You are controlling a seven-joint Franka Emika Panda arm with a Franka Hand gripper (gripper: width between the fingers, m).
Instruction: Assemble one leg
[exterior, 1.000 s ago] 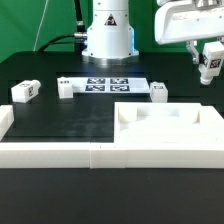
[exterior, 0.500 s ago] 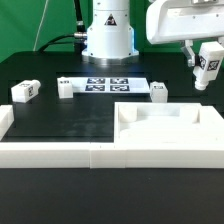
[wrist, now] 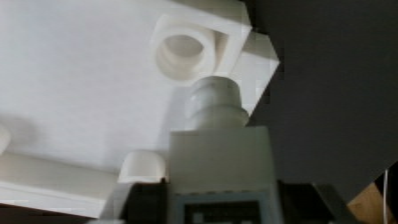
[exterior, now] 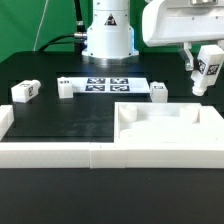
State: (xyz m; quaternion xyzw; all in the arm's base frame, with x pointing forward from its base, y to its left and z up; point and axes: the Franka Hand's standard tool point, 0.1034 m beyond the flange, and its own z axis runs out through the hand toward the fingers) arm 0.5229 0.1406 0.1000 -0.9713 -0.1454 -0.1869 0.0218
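My gripper (exterior: pixel 204 72) is shut on a white leg (exterior: pixel 208 69) with a black-and-white tag, holding it in the air at the exterior view's right, above the far right corner of the large white recessed panel (exterior: pixel 165 152). In the wrist view the leg (wrist: pixel 217 125) sticks out between the dark fingers (wrist: pixel 146 196) of my gripper (wrist: pixel 217 196). Its stepped tip points toward a round hole (wrist: pixel 182 45) in the corner of the panel (wrist: pixel 80 95). Leg and panel are apart.
Three more white legs lie on the black table: one at the left (exterior: pixel 25 90), one beside the marker board (exterior: pixel 65 87), one to its right (exterior: pixel 158 91). The marker board (exterior: pixel 100 83) lies before the robot base. A white rail (exterior: pixel 50 152) runs along the front.
My gripper has moved a little toward the exterior view's left with the leg still held. The other parts have not moved.
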